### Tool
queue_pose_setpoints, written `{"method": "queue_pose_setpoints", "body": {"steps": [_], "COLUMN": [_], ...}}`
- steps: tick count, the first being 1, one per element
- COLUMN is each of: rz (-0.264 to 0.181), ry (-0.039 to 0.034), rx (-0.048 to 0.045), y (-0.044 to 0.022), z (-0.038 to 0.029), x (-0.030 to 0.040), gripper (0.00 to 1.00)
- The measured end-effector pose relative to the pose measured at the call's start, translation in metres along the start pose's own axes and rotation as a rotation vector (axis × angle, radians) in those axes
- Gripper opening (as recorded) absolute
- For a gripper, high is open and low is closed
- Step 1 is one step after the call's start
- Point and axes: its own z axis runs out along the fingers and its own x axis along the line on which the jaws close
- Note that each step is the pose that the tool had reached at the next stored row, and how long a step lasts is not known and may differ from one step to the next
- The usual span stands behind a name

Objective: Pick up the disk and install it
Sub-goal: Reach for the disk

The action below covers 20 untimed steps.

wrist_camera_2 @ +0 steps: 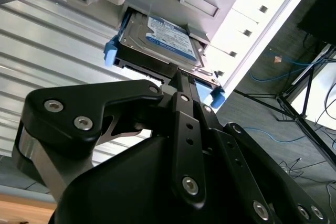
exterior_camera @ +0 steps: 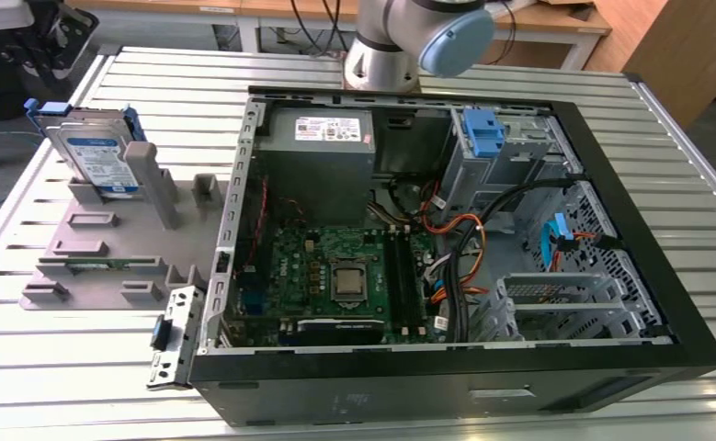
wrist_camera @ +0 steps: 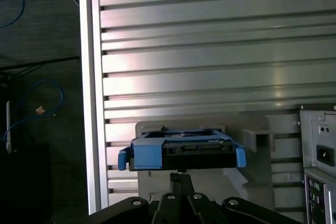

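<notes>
The disk, a silver drive with a white-and-blue label in a blue carrier, stands on edge in a grey holder at the exterior view's left, beside the open computer case. In both wrist views the disk lies just beyond the fingertips. My gripper points at the disk's near edge with its black fingers close together and nothing between them. It looks apart from the disk.
Inside the case are a motherboard, a grey power supply, loose cables and a drive cage with a blue latch. The slatted metal table ends close to the holder, with floor and cables beyond.
</notes>
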Motion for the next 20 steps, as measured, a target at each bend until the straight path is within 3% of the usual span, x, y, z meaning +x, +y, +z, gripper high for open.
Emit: {"method": "queue_pose_setpoints", "body": {"steps": [14, 20], "rz": [0.000, 0.000], "ry": [-0.0032, -0.0033], "rx": [-0.0002, -0.0002], "y": [0.0023, 0.0080], "z": [0.0088, 0.0145], "x": [0.0368, 0.0448], "gripper": [0.11, 0.11]}}
